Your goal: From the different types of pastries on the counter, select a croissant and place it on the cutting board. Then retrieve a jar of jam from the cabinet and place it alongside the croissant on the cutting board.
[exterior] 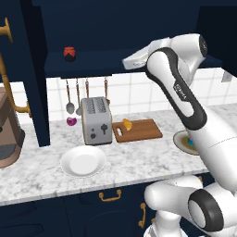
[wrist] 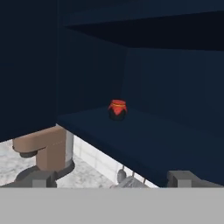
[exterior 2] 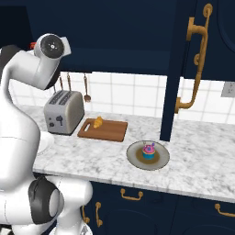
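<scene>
Croissant (exterior: pixel 127 124) lying on the cutting board (exterior: pixel 143 130), at the end nearest the toaster (exterior: pixel 96 120); confirmed from the right base view as well, same end of the board. Jar of jam (exterior: pixel 69 53) standing upright on the deep shelf of the cabinet (exterior: pixel 92 62), well apart from everything else. Dark lower body hard to separate from the navy interior — only the red cover reads clearly in the hand view. Gripper (wrist: pixel 114 178) pointed into the cabinet toward the jar, fingers spread wide apart, nothing between them, only the fingertips (wrist: pixel 183 178) visible above the lower edge. From the left base view, hand largely hidden behind the arm's own upper link; finger state not readable there. Cupcake (exterior 2: pixel 148 151) on a round plate (exterior 2: pixel 137 161) on the counter (exterior 2: pixel 202 160), partly covered by the arm in the left base view. Second white plate (exterior: pixel 82 161) in front of the toaster. Brown appliance at left cut off by the frame edge — type unclear.
</scene>
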Controlling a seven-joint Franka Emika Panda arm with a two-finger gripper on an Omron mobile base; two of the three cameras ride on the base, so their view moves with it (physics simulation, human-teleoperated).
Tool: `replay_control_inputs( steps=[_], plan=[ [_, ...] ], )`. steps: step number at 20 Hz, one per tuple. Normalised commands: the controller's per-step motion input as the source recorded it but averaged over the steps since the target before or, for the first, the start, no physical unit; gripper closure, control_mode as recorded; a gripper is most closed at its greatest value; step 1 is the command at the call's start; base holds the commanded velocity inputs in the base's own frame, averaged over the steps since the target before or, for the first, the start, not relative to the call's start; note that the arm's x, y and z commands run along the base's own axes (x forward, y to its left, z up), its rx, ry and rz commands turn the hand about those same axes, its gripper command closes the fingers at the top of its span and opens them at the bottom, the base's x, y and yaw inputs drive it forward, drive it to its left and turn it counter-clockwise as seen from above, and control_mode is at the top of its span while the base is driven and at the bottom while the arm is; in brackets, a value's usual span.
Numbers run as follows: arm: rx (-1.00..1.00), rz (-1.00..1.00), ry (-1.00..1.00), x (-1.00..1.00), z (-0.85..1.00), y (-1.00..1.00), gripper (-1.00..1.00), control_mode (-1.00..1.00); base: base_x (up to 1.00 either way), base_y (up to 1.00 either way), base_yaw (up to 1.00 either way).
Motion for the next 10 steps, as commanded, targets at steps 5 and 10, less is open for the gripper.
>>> replay_control_inputs(
  steps=[5, 10],
  plan=[
    [0.00, 0.02, -0.01, 0.30, -0.07, 0.41, -1.00, -1.00, 0.00, 0.00, 0.00],
    [0.00, 0.02, -0.06, 0.27, 0.00, 0.20, -1.00, -1.00, 0.00, 0.00, 0.00]
  ],
)
